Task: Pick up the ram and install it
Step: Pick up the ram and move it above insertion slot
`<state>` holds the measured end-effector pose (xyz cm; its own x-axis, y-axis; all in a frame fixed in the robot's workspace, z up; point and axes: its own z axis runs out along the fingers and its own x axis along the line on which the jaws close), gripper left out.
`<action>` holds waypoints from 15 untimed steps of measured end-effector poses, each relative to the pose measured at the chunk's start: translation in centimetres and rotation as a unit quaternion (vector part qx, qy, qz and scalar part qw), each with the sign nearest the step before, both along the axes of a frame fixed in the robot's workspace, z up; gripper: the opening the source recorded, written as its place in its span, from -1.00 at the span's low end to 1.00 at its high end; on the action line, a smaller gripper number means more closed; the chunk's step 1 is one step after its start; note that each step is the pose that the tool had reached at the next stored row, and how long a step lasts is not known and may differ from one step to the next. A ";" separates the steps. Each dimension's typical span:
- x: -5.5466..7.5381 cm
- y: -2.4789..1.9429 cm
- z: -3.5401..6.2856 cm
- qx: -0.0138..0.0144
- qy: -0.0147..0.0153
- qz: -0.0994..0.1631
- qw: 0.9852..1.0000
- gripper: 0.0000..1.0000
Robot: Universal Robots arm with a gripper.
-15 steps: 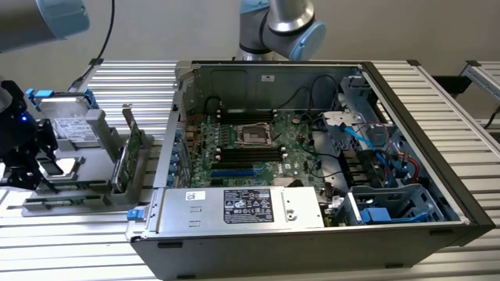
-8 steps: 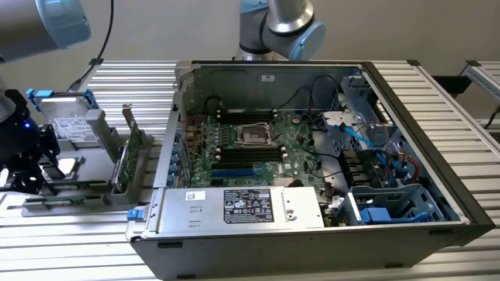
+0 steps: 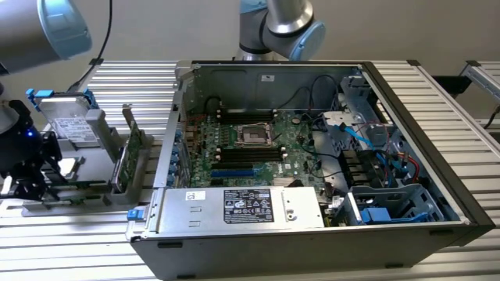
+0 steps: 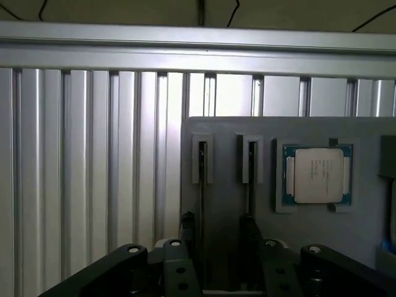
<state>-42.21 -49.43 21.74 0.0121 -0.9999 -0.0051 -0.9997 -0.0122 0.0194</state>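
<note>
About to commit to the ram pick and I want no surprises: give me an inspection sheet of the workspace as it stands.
Surface: ribbed aluminium table, carrying an open black computer case and a grey slotted parts holder.
Job's things: ram not clearly made out; two thin dark edges stand in the holder's slots and may be it.
Clutter: silver hard drive with blue tabs, tall green expansion card, square processor chip with a silver lid.
Grippers: end effector open, close over the holder's slots, holding nothing.
Cables: blue and black leads inside the case.
Surroundings: pale wall behind the table.
</note>
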 end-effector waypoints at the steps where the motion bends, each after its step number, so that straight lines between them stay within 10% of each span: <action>1: 0.0 -0.10 -0.18 0.000 0.000 0.000 1.000 -0.15; 10: 0.0 -0.68 -1.69 0.003 -0.001 -0.004 1.000 -0.15; 15: 0.1 -0.82 -1.91 0.009 -0.001 -0.005 1.000 -0.15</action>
<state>-42.10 -50.25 19.83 0.0024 -0.9997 -0.0234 -0.9999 -0.0028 0.0166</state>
